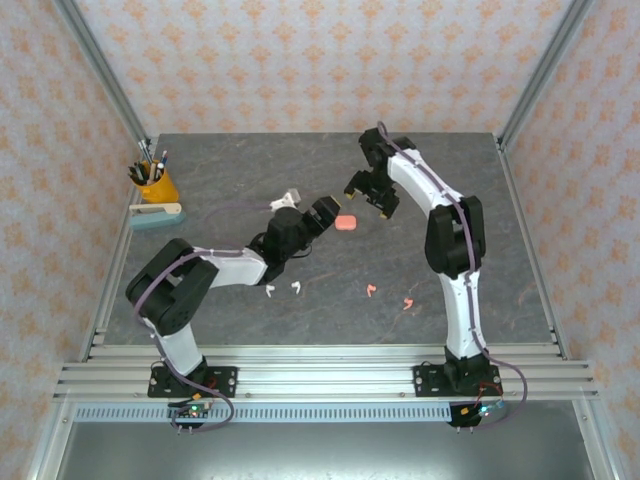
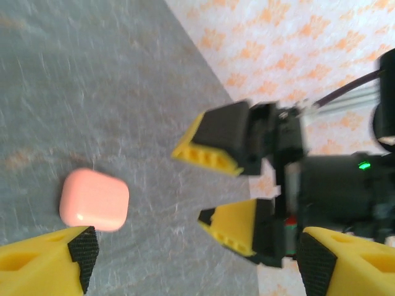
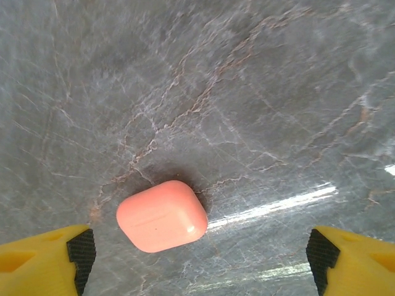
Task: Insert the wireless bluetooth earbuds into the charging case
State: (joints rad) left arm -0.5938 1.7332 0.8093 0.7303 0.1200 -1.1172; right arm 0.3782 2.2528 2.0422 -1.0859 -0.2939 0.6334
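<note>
My left gripper [image 1: 325, 212] stands wide and empty, just left of the pink case [image 1: 346, 222]. My right gripper [image 1: 368, 197] is spread wide too, hanging just past the case on its far-right side. The case lies shut near the middle of the table [image 1: 500, 200], clear of all fingers. Toward the near edge lie two white earbuds [image 1: 270, 291] and, to their right, two pink earbuds [image 1: 371, 291]. A white case [image 1: 288, 199] sits beside my left gripper.

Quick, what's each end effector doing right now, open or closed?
Left end effector: open, holding nothing.
Right end effector: open, empty, just past the pink charging case.
</note>
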